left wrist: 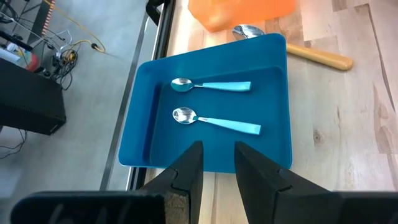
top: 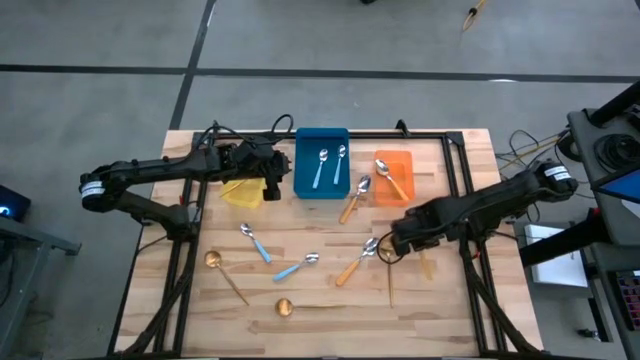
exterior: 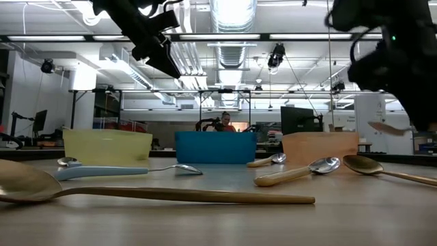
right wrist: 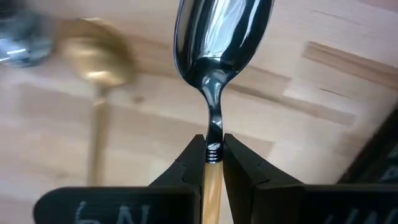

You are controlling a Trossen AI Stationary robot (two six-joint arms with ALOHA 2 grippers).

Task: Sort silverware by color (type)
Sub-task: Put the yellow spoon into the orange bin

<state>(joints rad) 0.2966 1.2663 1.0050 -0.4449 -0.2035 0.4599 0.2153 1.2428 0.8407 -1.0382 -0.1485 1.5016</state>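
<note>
My right gripper [right wrist: 214,146] [top: 396,243] is shut on an orange-handled spoon [right wrist: 217,37] above the table's middle right. The spoon also shows in the low view [exterior: 386,126], clear of the table. My left gripper [left wrist: 217,152] [top: 272,178] is open and empty, by the left edge of the blue bin [left wrist: 273,124], which holds two blue-handled spoons [left wrist: 214,121]. The orange bin [top: 400,190] holds one orange-handled spoon [top: 390,176]. Blue-handled spoons [top: 256,243] [top: 297,266], gold spoons [top: 225,275] [top: 285,307] [top: 390,278] and orange-handled spoons [top: 355,265] [top: 353,200] lie flat on the table. My right gripper pinches the spoon between its two fingertips at the neck [right wrist: 213,149], where the silver stem meets the orange handle. The spoon lies along the fingers, its bowl [right wrist: 221,31] sticking out ahead of them and its handle running back between them. It is lifted clear of the table.
The yellow bin [top: 240,192] stands left of the blue bin, partly under my left gripper. A black frame [top: 455,170] runs around the table's back and sides. A person shows far off in the room [exterior: 225,123]. There is bare wood at the table's near right.
</note>
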